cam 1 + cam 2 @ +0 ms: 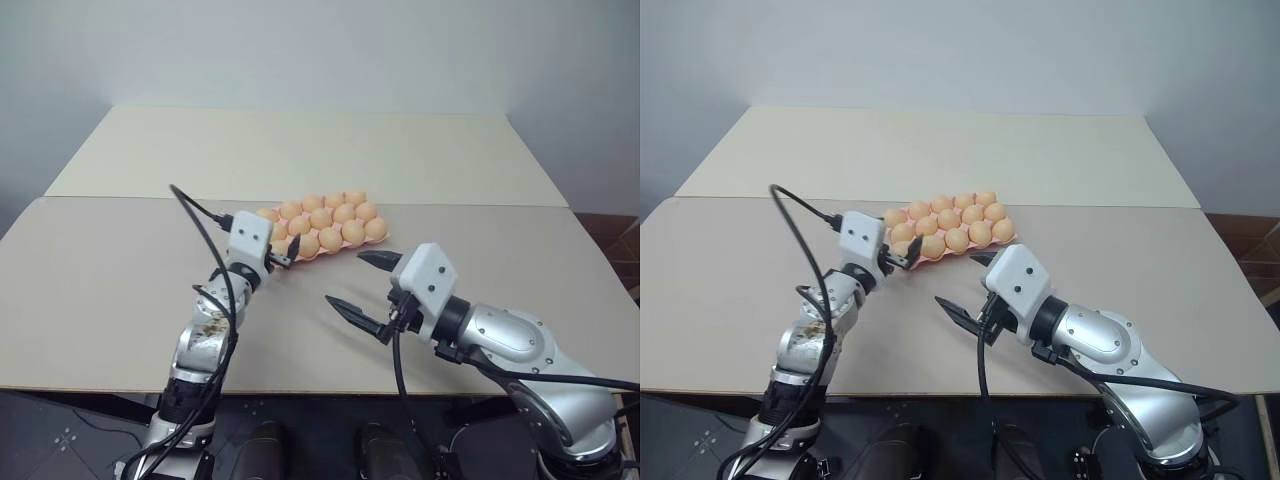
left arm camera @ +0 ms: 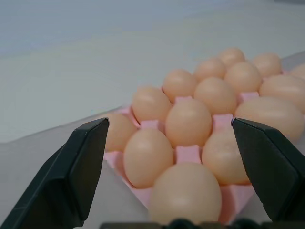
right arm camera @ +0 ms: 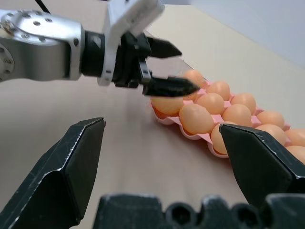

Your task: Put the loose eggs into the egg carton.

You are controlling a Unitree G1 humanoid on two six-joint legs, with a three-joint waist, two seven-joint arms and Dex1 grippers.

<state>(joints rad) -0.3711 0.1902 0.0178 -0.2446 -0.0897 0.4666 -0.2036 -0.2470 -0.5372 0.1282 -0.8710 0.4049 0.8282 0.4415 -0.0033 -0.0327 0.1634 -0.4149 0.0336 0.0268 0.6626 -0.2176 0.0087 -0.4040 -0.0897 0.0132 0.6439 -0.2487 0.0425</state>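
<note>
While both fingers pairs gape empty, egg carton (image 1: 322, 232) sits just beyond left gripper (image 1: 284, 254).

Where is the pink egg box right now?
The egg carton sits mid-table, full of eggs, just ahead of the left tool, whose open fingers are at its near corner.

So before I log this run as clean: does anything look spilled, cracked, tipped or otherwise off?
Nothing stands out. The eggs sit upright in the cups of the pink egg carton, which lies flat on the table. No crack or spill shows. The left tool hangs open at the carton's near corner, and the right tool is open, apart from it.
</note>
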